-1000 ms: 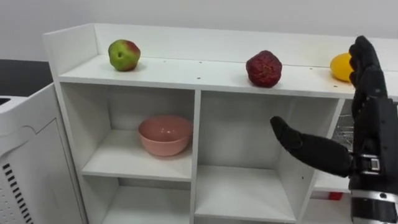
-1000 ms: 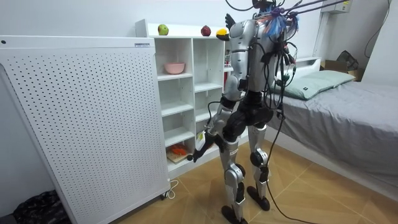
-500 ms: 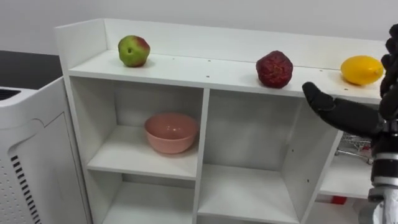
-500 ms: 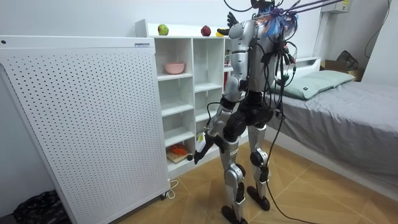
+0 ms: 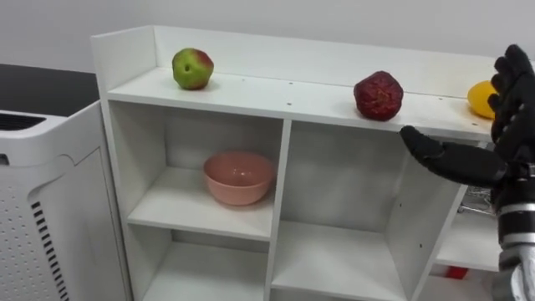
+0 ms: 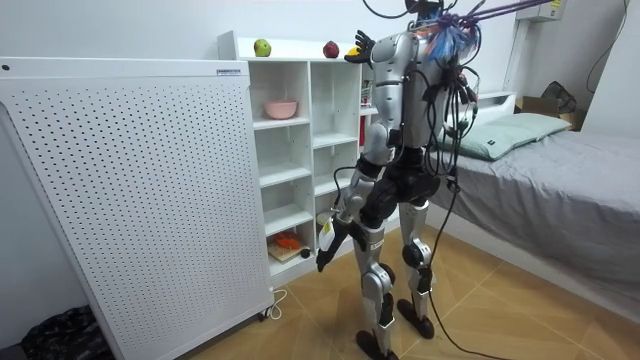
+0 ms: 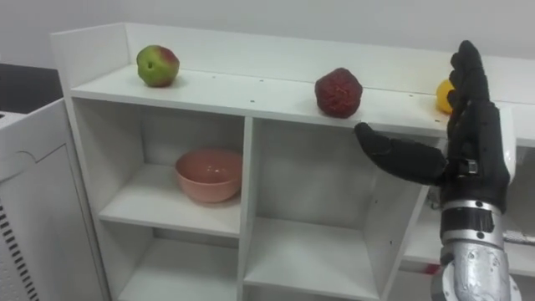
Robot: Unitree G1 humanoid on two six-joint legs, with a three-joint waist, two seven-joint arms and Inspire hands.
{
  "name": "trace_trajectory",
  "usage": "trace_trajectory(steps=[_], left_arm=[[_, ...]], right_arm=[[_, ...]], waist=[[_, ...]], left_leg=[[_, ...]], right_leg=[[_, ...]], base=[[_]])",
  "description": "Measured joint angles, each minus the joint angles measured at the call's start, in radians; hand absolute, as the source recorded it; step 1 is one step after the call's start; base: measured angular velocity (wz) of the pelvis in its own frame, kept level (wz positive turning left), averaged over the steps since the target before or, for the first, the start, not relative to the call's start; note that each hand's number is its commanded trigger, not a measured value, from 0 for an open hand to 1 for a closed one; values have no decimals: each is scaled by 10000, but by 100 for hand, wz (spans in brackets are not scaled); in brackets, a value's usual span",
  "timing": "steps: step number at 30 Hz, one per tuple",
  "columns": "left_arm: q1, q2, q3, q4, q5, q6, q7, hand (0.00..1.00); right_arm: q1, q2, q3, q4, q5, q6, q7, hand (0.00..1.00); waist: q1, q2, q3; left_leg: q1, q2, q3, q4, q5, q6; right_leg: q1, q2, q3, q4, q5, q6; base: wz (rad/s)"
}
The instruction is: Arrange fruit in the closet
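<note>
A green-red apple (image 5: 192, 68) lies at the left of the white closet's top board (image 5: 276, 94). A dark red fruit (image 5: 378, 95) sits further right, and a yellow fruit (image 5: 478, 100) at the far right is partly covered by my right hand (image 5: 512, 109). That hand is open and raised in front of the top board, fingers up and thumb pointing left, holding nothing. My left hand (image 6: 322, 258) hangs low beside my thigh in the room view. A pink bowl (image 5: 239, 177) stands in the upper left compartment.
I stand facing the closet. A white perforated panel (image 6: 130, 190) stands at its left, seen as a white unit (image 5: 42, 201) in the eye view. A bed (image 6: 560, 180) is to my right. Something of wire (image 5: 481, 201) sits in the right compartment, and small orange items (image 6: 285, 241) lie on a low shelf.
My right hand has moved a little at the top board's height, in front of the yellow fruit. The eye view itself shifted. The fruits and bowl have not moved.
</note>
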Motion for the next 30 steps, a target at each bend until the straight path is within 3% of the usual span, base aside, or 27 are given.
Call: trace_trajectory(steps=[3,11,26,30], left_arm=[[-12,12,0,-2,-8,-1,-165,0],[12,111,-6,-209,-11,0,-351,0],[14,219,-7,-417,-5,7,-422,0],[18,254,-15,-416,-3,6,-425,0]], right_arm=[[-347,-31,2,138,-23,0,174,0],[-752,-203,49,455,-32,166,486,0],[-1217,-485,439,826,-87,268,891,0],[-1356,-543,441,1047,-30,290,931,0]], waist=[[-28,-1,-4],[8,-63,-45],[30,-139,-3],[44,-217,-10]], left_leg=[[-62,0,-18,18,2,-1],[-114,-3,-61,21,10,-1],[-125,3,-58,13,58,-18],[-123,3,-85,16,59,-17]], right_leg=[[-41,-26,-267,2,1,-1],[-49,-40,-409,-6,1,-1],[-41,-54,-546,1,1,-2],[-9,-80,-786,1,5,-7]], base=[[0],[3],[0],[2]])
